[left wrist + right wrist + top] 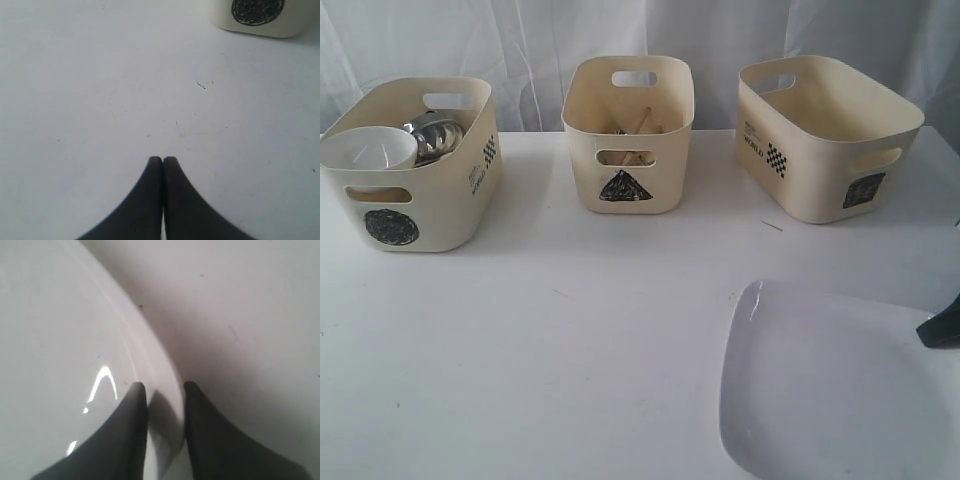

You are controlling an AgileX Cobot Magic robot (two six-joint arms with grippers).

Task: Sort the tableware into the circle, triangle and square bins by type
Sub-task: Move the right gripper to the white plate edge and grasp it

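Plate at the desk's near-right corner; right claw straddles its rim, grip unclear. Left claw, pressed together over open desk, shows only wrist-side.

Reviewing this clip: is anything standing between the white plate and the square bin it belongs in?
Nothing visible does. Only bare table lies between the plate and the square bin behind it, and the part of the bin's inside that shows holds nothing. The right gripper straddles the plate's rim.

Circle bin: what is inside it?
A white bowl and a shiny steel vessel beside it show above the rim; anything beneath them is hidden by the wall of the circle bin.
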